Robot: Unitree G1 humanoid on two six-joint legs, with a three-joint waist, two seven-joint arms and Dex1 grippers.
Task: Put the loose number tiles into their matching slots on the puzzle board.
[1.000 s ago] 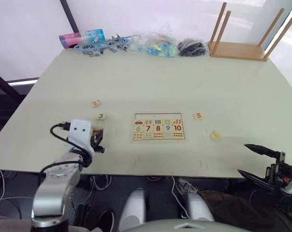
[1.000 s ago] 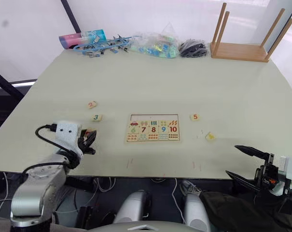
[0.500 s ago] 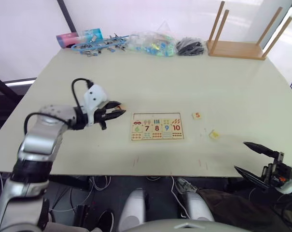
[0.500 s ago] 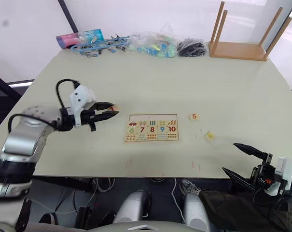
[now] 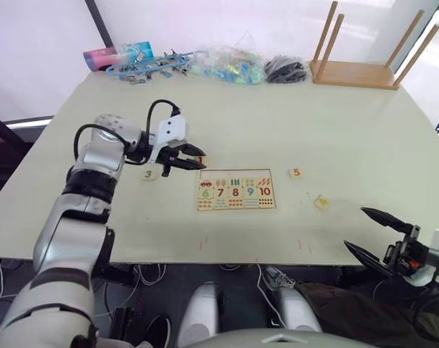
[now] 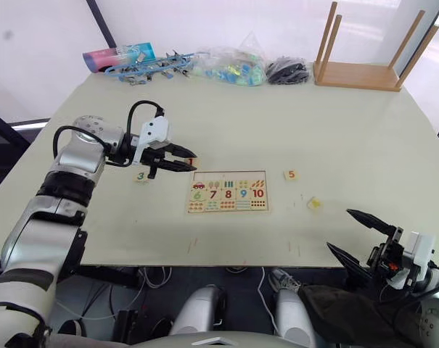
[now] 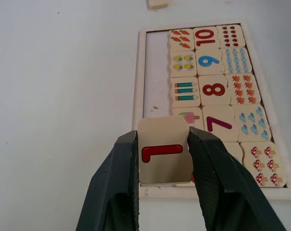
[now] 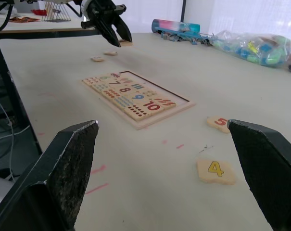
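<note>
My left jaws [image 7: 162, 156] squeeze the red 1 tile [image 7: 163, 153], just above the far left corner of the puzzle board [image 7: 141, 72]. My right jaws [image 8: 167, 159] are wide open over the bench [image 8: 289, 144], with the 4 tile [image 8: 215, 170] on the table beyond their tips.

Big pale table [image 5: 350, 123]. Bright white wall behind. Black slanted bar [image 5: 97, 22] at back left. Wooden rack with sticks [image 5: 360, 65] at far right corner. Bags and clutter [image 5: 226, 67] along far edge. Cables [image 5: 154, 279] on floor under table.
</note>
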